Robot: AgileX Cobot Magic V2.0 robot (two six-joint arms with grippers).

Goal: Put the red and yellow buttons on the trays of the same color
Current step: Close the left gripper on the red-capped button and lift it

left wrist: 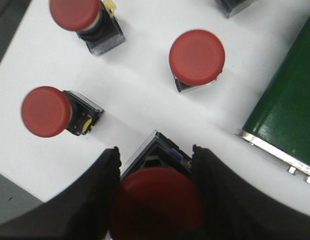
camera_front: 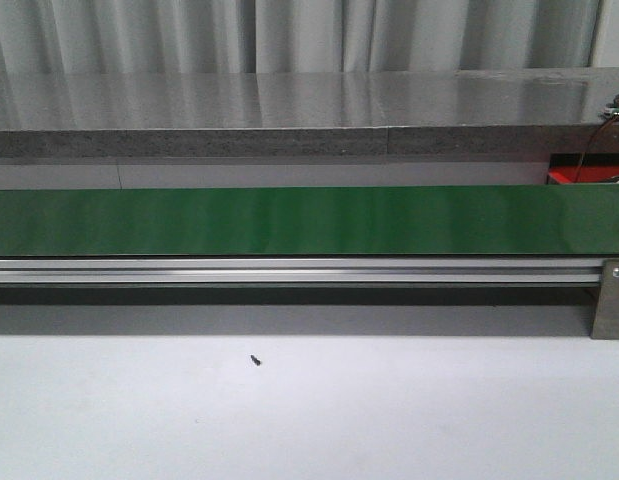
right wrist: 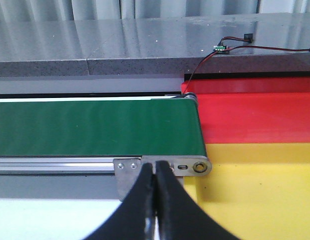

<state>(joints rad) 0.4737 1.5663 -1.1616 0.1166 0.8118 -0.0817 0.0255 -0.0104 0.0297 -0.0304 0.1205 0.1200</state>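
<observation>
Front view: the green belt [camera_front: 309,221] shows, running along the bench's far edge. Left wrist view: left gripper [left wrist: 155,192] clamps a red button [left wrist: 157,205]; lifting is under way. Right wrist view: right gripper [right wrist: 156,172] closed, empty, facing the red tray [right wrist: 255,117] and yellow tray [right wrist: 255,185].

Held red button [left wrist: 157,200] cut off by frame edge, its body mostly hidden between claw fingers [left wrist: 79,200].

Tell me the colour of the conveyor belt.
Green; the flat conveyor belt shows best in the front view.
</observation>
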